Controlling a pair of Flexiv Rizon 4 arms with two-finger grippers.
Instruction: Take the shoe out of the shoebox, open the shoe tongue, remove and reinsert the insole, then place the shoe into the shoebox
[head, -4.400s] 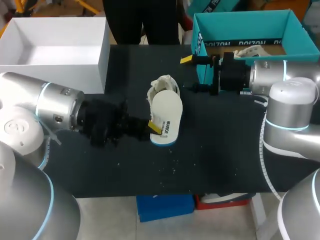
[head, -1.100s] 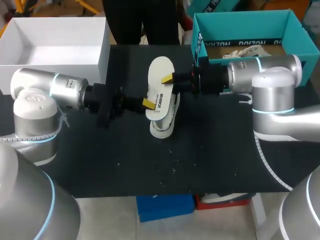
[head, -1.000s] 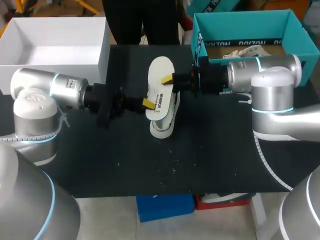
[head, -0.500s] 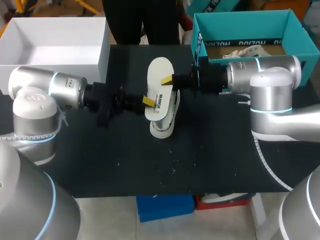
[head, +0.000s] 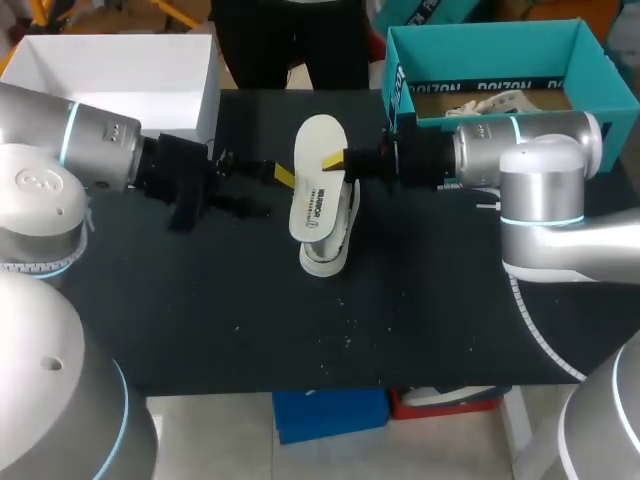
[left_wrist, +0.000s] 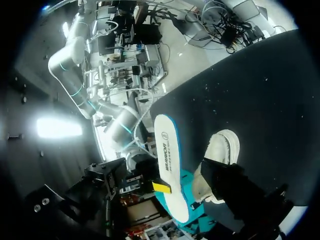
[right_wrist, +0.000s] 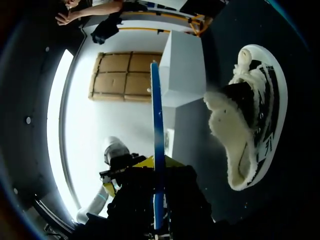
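Right gripper (head: 336, 162), clamped on the edge of the white insole (head: 316, 190), holds it over the shoe (head: 328, 250) lying at mid-frame, while the left gripper (head: 272, 192) stands with jaws apart just left of it: removal appears done, and reinsertion calls for steering the insole's toe into the shoe's mouth.

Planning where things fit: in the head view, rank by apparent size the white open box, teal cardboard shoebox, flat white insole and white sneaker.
1. Teal cardboard shoebox and white open box: look alike; neither shows fully.
2. Flat white insole.
3. White sneaker, mostly covered by the insole.
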